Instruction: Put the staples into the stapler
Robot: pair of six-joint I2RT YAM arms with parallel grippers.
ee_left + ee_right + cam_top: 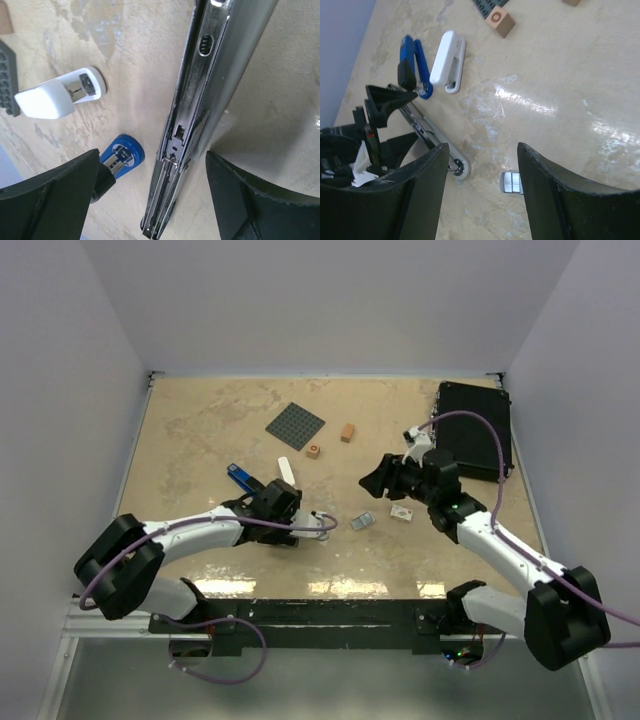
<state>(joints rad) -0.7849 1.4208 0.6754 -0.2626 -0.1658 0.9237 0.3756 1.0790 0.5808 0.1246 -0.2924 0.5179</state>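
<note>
Staples: we see a tiny whitish box [402,512] with dark marks and a small grey tray piece [362,522], flat on the table, near each other
Stapler [200,85]: opened up, bare metal rail showing
Left gripper [280,505]: fingers spread, straddling that rail
Right gripper [482,150]: partly open, holding nothing, near the tray piece

The beige table [200,430] bears a white stapler [286,469], blue stapler [241,478], staples [402,513] and orange blocks [347,432].

Grey plate [295,426] laid far centre, plain orange block [347,432] right of it, ringed block [314,450] set nearer, black case [475,428] far right, blue stapler [242,478] and white stapler [286,470] left of centre.
</note>
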